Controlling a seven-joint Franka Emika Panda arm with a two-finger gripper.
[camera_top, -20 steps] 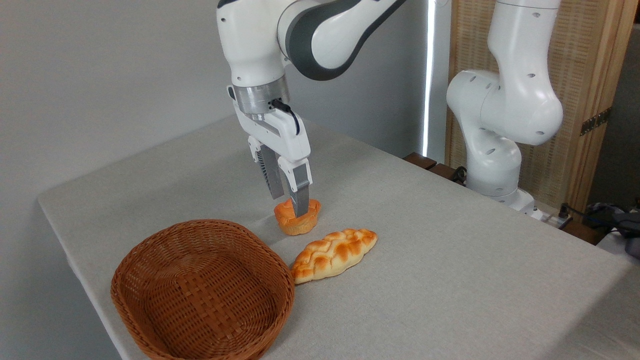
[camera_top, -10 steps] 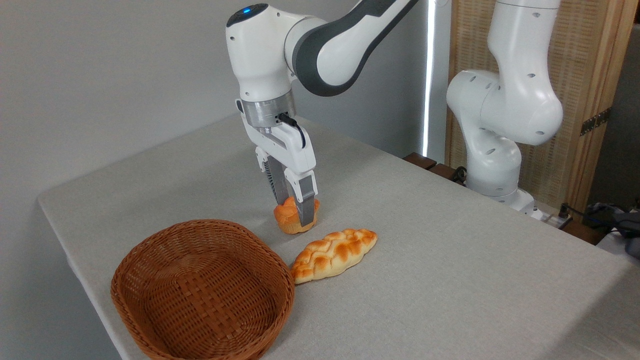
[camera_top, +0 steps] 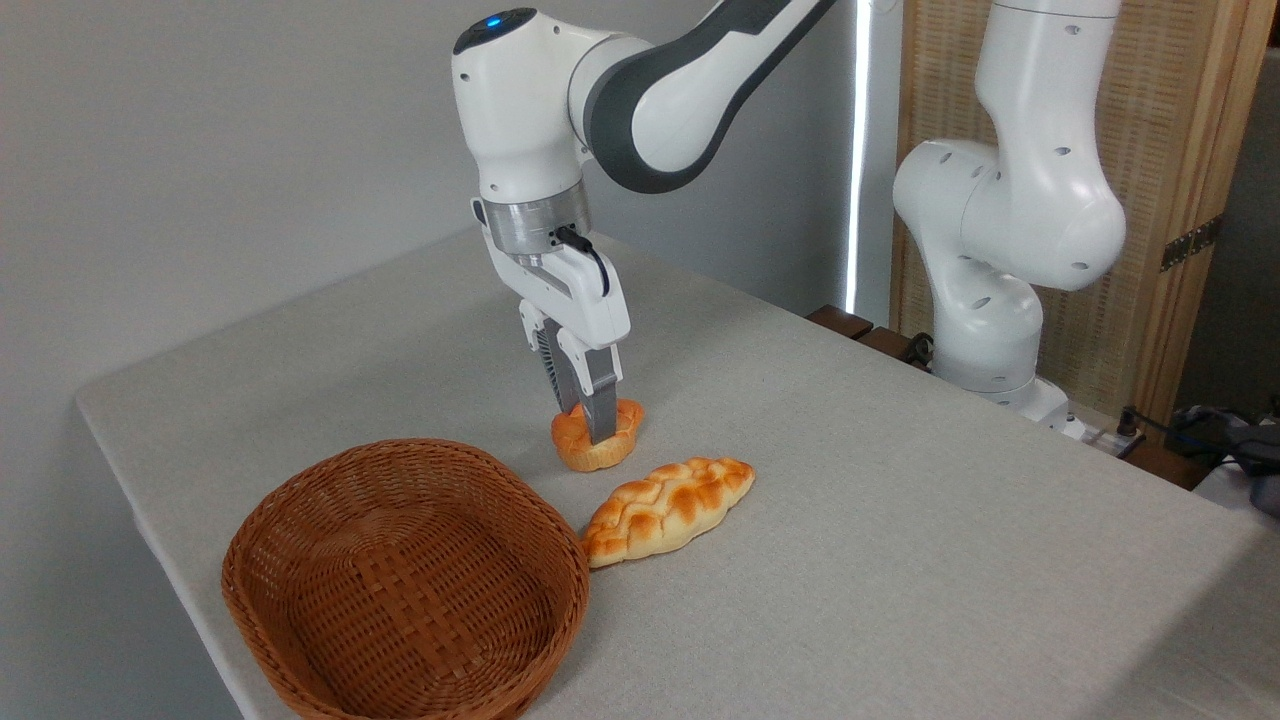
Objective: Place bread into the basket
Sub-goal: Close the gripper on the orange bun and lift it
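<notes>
A plain grey wall is running behind the scene, and a narrow strip of bright light is glowing down it beside a wood-framed woven screen that is standing at the right with a metal hinge on its edge. A table under a pale grey cloth is filling the middle, its far-left corner rounded and soft daylight falling evenly across it. Behind its right edge, dark wooden blocks and a tangle of cables are lying low in shadow.

table with bread, loaf, basket
</notes>
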